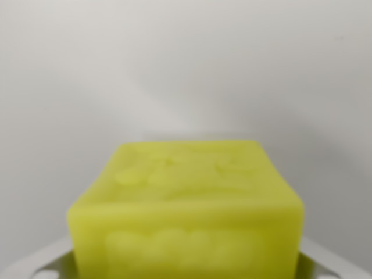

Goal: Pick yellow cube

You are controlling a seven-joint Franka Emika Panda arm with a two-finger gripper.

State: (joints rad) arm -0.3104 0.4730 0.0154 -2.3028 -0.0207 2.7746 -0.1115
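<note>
The yellow cube (pixel 186 215) filled the lower middle of the wrist view and sat very close to the camera. It looked blurry because it was so near. Its top face had some soft raised shapes on it, and its front face had a row of bumps near the bottom, but they were too fuzzy to read

At the two bottom corners of the picture, pale grey parts showed just beside the cube, one on the wrist view's left and one on the wrist view's right. These were most likely parts of the end effector (pixel 186 268). The cube sat between them. The tips were hidden, so I could not tell if the end effector was apart, together, or clamped on the cube

Behind the cube everything was plain pale grey. It could have been the worktop or a wall, and I could not tell which. I also could not tell if the cube was resting on something or was up in the air

What could go wrong? If the hold was only light, the cube could slip out and fall when the arm moved. If the sides pressed unevenly, the cube could twist or tip. A fast move could shake it loose
</note>
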